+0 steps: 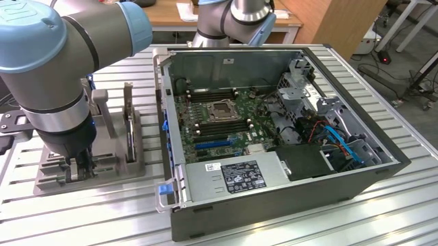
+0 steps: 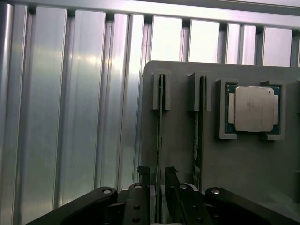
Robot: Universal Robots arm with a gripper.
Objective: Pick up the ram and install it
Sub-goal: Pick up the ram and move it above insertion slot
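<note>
The tool (image 2: 158, 174), narrow (not visibly clamping), is straddling the ram (image 2: 161, 117), which the grey holder (image 2: 180, 140) is propping edgewise for gripping.

Exterior high, oblique — wrist close, downward (both: holder (image 1: 123, 174) (image 2: 180, 136))

A robotics lab: slatted aluminium bench (image 1: 89, 215), open computer case (image 1: 274, 218), robot arm (image 1: 61, 77).
</note>
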